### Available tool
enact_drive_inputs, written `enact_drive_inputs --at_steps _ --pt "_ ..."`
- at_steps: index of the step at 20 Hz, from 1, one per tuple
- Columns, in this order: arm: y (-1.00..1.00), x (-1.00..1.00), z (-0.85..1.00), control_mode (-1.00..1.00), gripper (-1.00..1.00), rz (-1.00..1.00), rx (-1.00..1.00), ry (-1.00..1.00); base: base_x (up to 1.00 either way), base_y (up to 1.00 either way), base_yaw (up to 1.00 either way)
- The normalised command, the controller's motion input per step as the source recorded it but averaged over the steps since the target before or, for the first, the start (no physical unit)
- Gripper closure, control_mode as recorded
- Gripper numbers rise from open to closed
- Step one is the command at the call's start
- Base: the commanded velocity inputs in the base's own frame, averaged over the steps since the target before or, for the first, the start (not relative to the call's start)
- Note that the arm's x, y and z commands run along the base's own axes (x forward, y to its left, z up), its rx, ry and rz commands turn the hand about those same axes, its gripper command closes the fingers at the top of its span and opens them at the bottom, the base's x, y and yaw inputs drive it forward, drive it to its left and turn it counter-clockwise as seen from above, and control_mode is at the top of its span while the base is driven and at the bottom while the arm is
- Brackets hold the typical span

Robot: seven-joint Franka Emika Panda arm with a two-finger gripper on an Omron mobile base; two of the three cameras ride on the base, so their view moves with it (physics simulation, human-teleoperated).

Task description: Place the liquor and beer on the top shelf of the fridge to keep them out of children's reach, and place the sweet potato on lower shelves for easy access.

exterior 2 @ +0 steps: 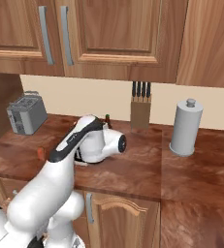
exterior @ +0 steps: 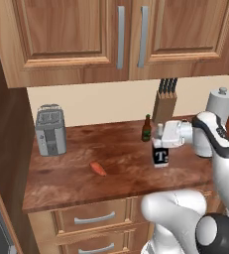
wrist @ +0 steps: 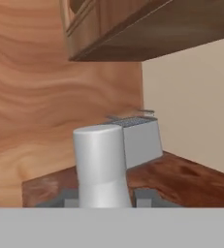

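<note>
I see my gripper [exterior: 160,139] closed on the neck of the upright liquor [exterior: 160,154]; the bottle's long axis is vertical; sweet potato [exterior: 98,168] lies left.

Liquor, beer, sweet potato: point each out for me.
liquor [exterior: 160,158], left base view, on its black label.
beer [exterior: 146,130], left base view, on its brown body.
sweet potato [exterior: 98,168], left base view, on its middle.
</note>
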Motion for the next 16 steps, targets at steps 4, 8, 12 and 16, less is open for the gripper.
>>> enact_drive_inputs --at_steps 4,8,12,16 --pt "0.15 -0.76 0.85 -1.00 1.00 -0.37 -0.15 0.14 0.00 0.00 0.00" --pt "0.21 -0.82 0.59 -1.00 1.00 -0.41 -0.17 0.08 0.00 0.00 0.00" --pt "0.23 -0.78 0.48 -1.00 1.00 -0.35 -0.14 0.00 0.00 0.00 0.00" --pt "0.06 -0.57 0.71 -1.00 1.00 -0.25 -0.07 0.00 0.00 0.00 0.00"
